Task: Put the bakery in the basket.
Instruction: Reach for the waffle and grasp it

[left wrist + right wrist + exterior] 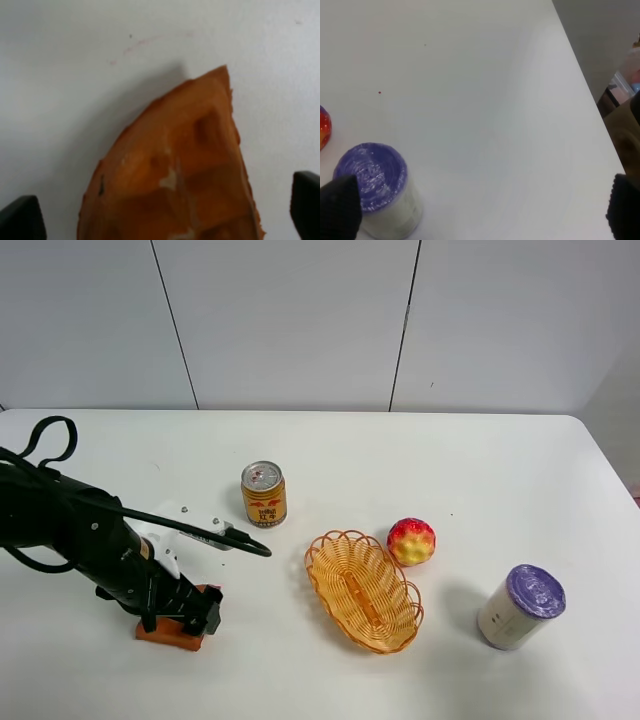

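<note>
Left wrist view: orange-brown, grid-dented waffle wedge (190, 175) on white table (75, 75).

Gold drink can (264, 494), red-yellow fruit (411, 541) and purple-lidded tub (520, 606) stand on white table (480, 470)

Left arm: black left gripper (188, 618) low over the wedge.
Bakery: flat orange-brown waffle wedge (163, 632) on the white table (480, 470), partly hidden by the gripper.
Basket: oval golden wicker basket (313, 565), well apart to the wedge's right.
Can: gold drink can (264, 496), upright, behind both.
Fruit: round red-yellow fruit (411, 541), just beside the basket's rim.
Container: white cylinder with purple lid (520, 606), upright, far right.
</note>
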Action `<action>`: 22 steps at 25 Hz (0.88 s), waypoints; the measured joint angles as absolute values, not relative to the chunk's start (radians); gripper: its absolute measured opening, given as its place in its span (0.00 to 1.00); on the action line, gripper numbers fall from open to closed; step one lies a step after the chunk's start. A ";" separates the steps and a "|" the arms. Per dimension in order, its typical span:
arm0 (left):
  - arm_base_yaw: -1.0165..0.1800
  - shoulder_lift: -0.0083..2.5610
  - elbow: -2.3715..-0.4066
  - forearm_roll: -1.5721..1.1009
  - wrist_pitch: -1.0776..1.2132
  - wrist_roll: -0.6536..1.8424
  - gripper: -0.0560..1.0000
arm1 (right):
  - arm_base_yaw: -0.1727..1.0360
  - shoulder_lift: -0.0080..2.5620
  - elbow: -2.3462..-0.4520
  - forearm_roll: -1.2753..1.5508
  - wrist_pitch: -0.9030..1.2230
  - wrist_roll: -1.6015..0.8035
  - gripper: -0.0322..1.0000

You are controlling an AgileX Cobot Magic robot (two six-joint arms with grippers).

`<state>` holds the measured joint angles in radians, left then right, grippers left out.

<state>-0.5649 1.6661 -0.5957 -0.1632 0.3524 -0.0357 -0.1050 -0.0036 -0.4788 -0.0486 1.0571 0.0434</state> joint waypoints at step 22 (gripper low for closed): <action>-0.565 1.726 -0.599 -0.190 0.309 -0.036 0.71 | -0.105 -0.004 -0.479 -0.049 1.057 0.043 0.99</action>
<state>-0.5649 1.7259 -0.5995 -0.1898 0.3088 -0.0357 -0.1050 -0.0036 -0.4788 -0.0486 1.0571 0.0434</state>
